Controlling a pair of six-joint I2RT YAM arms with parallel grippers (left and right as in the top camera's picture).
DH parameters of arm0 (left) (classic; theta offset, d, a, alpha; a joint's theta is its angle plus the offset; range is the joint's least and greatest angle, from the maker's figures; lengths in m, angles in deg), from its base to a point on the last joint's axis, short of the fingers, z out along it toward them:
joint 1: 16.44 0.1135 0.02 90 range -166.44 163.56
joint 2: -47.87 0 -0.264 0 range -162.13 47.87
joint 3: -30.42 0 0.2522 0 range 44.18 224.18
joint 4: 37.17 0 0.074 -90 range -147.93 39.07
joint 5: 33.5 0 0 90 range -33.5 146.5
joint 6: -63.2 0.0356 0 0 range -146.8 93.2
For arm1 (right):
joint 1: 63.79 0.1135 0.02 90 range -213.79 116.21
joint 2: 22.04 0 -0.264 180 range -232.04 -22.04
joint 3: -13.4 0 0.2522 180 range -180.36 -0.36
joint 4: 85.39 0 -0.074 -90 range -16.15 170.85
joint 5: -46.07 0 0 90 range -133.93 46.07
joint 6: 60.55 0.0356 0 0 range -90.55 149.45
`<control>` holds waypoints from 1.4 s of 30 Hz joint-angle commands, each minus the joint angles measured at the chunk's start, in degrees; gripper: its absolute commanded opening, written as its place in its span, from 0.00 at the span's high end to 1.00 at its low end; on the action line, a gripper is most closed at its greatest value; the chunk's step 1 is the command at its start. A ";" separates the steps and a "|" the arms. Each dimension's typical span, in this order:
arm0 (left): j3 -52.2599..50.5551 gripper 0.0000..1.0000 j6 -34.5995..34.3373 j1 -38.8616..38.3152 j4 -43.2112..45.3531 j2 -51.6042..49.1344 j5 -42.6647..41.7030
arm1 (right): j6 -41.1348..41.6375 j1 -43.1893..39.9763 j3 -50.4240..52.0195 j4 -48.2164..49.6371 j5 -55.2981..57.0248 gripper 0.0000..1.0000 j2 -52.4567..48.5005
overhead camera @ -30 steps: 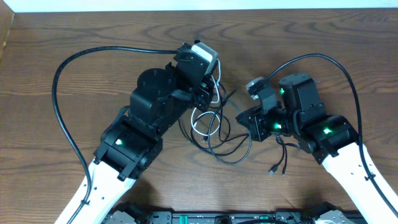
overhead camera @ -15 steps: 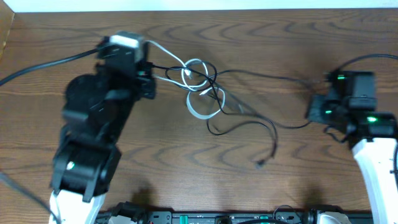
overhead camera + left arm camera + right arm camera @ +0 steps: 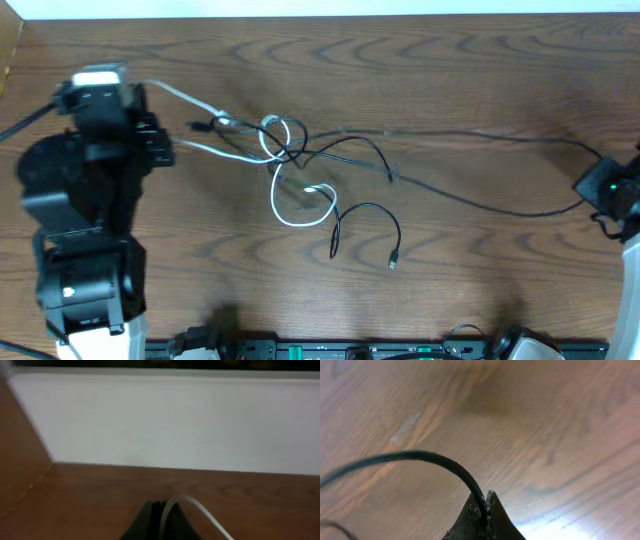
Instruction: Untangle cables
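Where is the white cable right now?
In the overhead view, the white cable loops left of the table's centre, tangled with the black cables. One end runs left into the shut jaws of the left gripper.

Soft, even light from above fills the overhead view, bright enough to leave a mild sheen on the table (image 3: 480, 250) and only faint shadows; the taut black cable (image 3: 470, 134) toward 3 o'clock looks thin and smeared. The left wrist view is dim and soft throughout, with the white cable (image 3: 200, 508) and the left gripper (image 3: 161, 517) at 6 o'clock blurred. The right wrist view is warmer, with a white glare patch at 5 o'clock, the black cable (image 3: 420, 454) out of focus and the right gripper (image 3: 484, 510) a dark silhouette.
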 commanded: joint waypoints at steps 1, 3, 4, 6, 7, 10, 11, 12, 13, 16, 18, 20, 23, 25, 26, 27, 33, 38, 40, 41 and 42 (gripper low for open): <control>1.29 0.92 -4.72 8.33 0.98 0.46 -10.54 | 2.69 -3.78 -4.07 -0.83 0.68 0.99 0.02; 1.29 0.93 -6.60 10.91 2.54 0.52 -14.88 | 3.28 -5.79 -5.55 -1.62 0.04 0.99 0.02; 1.29 0.93 -6.82 11.02 2.99 0.55 -15.04 | 3.43 -6.84 -6.45 -2.08 -0.46 0.99 0.02; 1.29 0.92 -6.71 11.02 3.19 0.57 -14.29 | 4.42 -8.52 -7.89 -2.54 -0.48 0.99 0.02; 1.29 0.92 -6.69 11.04 2.97 0.66 -13.57 | 4.94 -9.18 -8.55 -2.73 -0.48 0.99 0.02; 1.29 0.93 -6.73 11.69 2.89 0.76 -8.90 | 6.84 -11.56 -10.64 -3.87 -0.55 0.99 0.02; 1.29 0.93 -6.73 12.04 3.04 0.79 -8.04 | 6.97 -12.37 -11.30 -4.11 -0.66 0.99 0.02; 1.29 0.93 -6.86 12.48 3.26 0.76 -7.30 | 7.67 -13.07 -11.74 -4.24 -0.63 0.99 0.00; 1.29 0.93 -7.65 13.00 3.48 0.76 -6.12 | 8.48 -13.94 -12.09 -4.24 -0.87 0.99 0.00; 1.29 0.93 -9.51 14.32 3.69 0.76 -5.81 | 9.68 -16.11 -12.37 -3.32 -2.23 0.99 0.00; 1.29 0.93 -9.49 14.51 3.65 0.63 -6.23 | 9.81 -17.46 -12.37 -3.06 -3.37 0.99 -0.07; 1.29 0.93 -9.46 14.51 3.67 0.42 -7.67 | 9.84 -18.40 -12.37 -2.58 -5.22 0.99 -0.33; 1.29 0.92 -9.46 14.49 3.67 -0.04 -11.13 | 8.68 -18.86 -12.37 -2.16 -7.63 0.99 -1.01; 1.29 0.93 -9.46 14.45 3.72 -0.68 -16.37 | 7.61 -18.67 -12.35 -2.05 -10.23 0.99 -1.68; 1.29 0.93 -9.46 14.45 3.74 -0.94 -18.12 | 6.58 -18.56 -12.35 -1.86 -11.58 0.99 -1.99; 1.29 0.92 -9.46 14.45 3.80 -1.40 -20.85 | 5.40 -18.29 -12.35 -1.68 -13.57 0.99 -2.43; 1.29 0.92 -9.55 14.16 4.11 -3.58 -33.03 | 0.50 -15.34 -12.37 -1.66 -19.10 0.99 -5.11; 1.29 0.93 -9.92 11.54 4.11 -4.46 -34.34 | -3.32 -11.04 -12.35 -1.70 -19.93 0.99 -7.21; 1.29 0.93 -9.94 10.34 4.09 -4.50 -34.36 | -4.50 -9.14 -12.35 -1.68 -19.96 0.99 -7.85; 1.29 0.93 -9.97 9.44 4.07 -4.50 -34.36 | -4.70 -8.26 -12.35 -1.68 -19.93 0.99 -8.07; 1.29 0.92 -9.97 8.11 4.07 -4.50 -34.38 | -4.74 -7.15 -12.35 -1.49 -19.91 0.99 -8.48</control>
